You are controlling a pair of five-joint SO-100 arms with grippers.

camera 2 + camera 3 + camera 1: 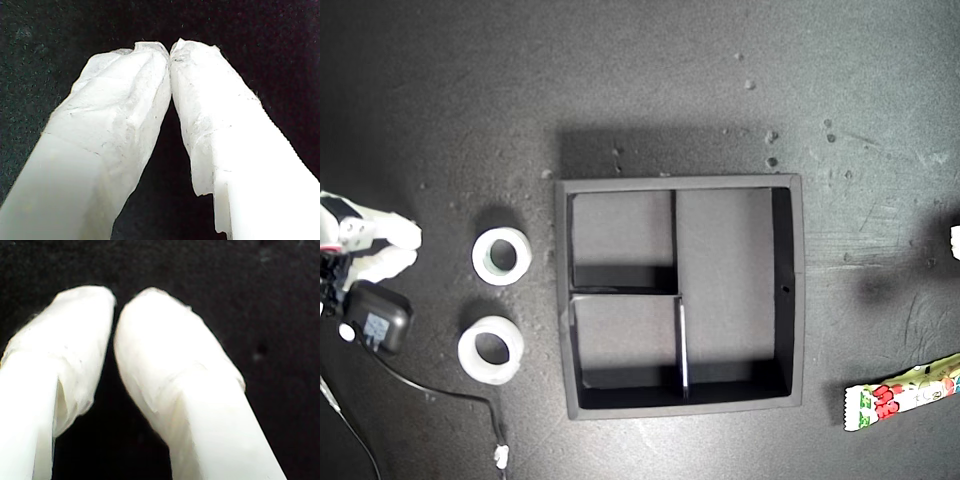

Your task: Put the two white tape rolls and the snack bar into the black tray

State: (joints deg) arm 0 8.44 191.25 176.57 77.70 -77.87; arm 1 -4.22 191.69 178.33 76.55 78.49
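Observation:
Two white tape rolls lie on the dark table left of the black tray (796, 290) in the exterior view: one (480, 262) with a greenish inner rim, the other (469, 352) nearer the front. The tray's compartments hold nothing. The snack bar (905, 390), green and white with red print, lies at the exterior view's lower right, partly cut off by the edge. My first gripper (170, 50) is shut over bare dark table, tips touching. My second gripper (116, 305) is shut too, holding nothing. The wrist views do not show which arm is which.
An arm's white gripper (382, 245) sits at the exterior view's left edge, just left of the rolls. A sliver of another white part (955, 240) shows at the exterior view's right edge. A black block (378, 318) with a cable (450, 392) lies below the left arm.

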